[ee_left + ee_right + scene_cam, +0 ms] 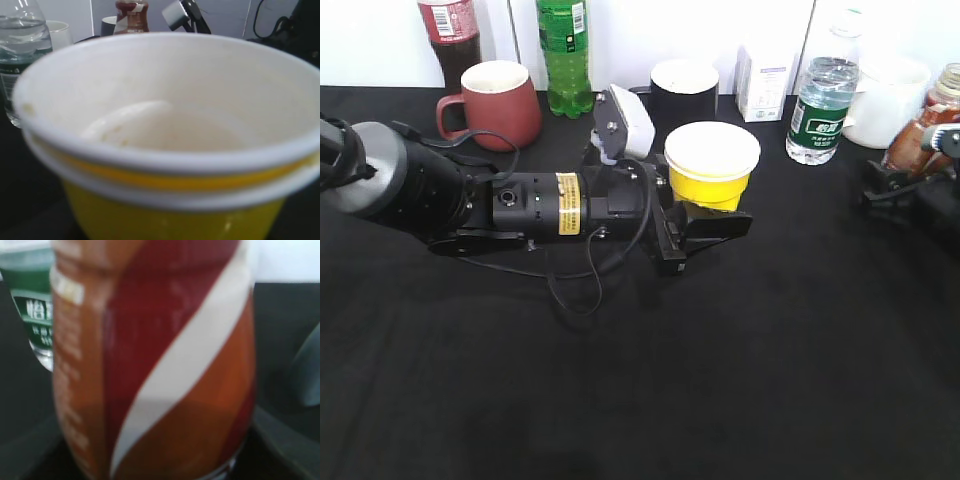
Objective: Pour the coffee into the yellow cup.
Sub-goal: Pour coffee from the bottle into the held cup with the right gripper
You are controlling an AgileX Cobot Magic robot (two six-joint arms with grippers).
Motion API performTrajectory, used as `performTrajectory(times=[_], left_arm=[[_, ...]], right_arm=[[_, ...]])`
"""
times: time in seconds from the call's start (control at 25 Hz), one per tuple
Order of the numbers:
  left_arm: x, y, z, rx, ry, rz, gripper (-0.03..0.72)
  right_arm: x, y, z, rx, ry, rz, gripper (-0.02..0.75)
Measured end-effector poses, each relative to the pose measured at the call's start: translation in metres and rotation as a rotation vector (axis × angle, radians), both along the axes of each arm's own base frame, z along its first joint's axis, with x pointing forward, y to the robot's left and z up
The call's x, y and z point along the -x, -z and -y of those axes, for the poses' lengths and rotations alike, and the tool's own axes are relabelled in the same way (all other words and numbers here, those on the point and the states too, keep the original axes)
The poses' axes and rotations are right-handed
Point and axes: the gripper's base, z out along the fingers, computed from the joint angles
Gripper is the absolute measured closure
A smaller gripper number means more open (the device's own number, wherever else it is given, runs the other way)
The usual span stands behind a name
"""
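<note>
- Two arms work my black table (620, 400): the left arm lies across the middle, the right at the far right edge.
- Left fingers (705, 228) grip the small yellow paper cup (711, 165), upright and empty.
- Curvy orange-brown-labelled coffee bottle (920, 135) stands upright well right of it; I cannot tell whether the right fingers have closed on it.
- Between them stands a clear green-labelled water bottle (820, 108).

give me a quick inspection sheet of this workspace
surface: black cloth-covered table, bare in front.
job's things: small yellow paper cup, white inside, empty; brown coffee bottle with orange-brown and white label at right edge.
clutter: maroon mug, black mug, green bottle, cola bottle, clear water bottle, white carton, white jug.
grippers: left claw around the cup; right claw at the coffee bottle, grip unclear.
cables: black cable looping under the left arm.
surroundings: white wall behind.
</note>
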Motion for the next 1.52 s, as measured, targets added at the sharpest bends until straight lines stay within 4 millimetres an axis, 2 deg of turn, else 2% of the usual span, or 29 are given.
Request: performTrajectory(times=[0.2,0.36,0.4,0.6,0.68,0.76,1.0,1.24,1.52], left_arm=[[0.000,0.000,0.000,0.000,0.000,0.000,0.253],[0.000,0.000,0.000,0.000,0.000,0.000,0.253],[0.000,0.000,0.000,0.000,0.000,0.000,0.253],[0.001,-0.002,0.001,0.026,0.016,0.002,0.253],[0.003,-0.004,0.001,0.046,0.029,0.004,0.253],[0.009,-0.005,0.007,0.053,0.053,0.004,0.253],[0.033,-0.007,0.039,0.023,0.129,0.022,0.255],[0.036,-0.007,0.042,0.020,0.137,0.024,0.255],[0.036,-0.007,0.042,0.018,0.136,0.024,0.255]], right_arm=[[0.013,0.004,0.006,-0.012,0.062,-0.003,0.202],[0.015,0.000,-0.004,0.012,-0.057,-0.009,0.202],[0.016,-0.008,-0.008,0.038,-0.109,0.003,0.202],[0.033,-0.083,-0.025,0.255,-0.347,0.080,0.202],[0.043,-0.107,-0.029,0.331,-0.407,0.145,0.202],[0.050,-0.123,-0.032,0.414,-0.442,0.217,0.202],[0.054,-0.124,-0.036,0.762,-0.540,0.312,0.202],[0.053,-0.125,-0.035,1.153,-0.556,0.419,0.202],[0.053,-0.125,-0.034,1.295,-0.549,0.452,0.202]])
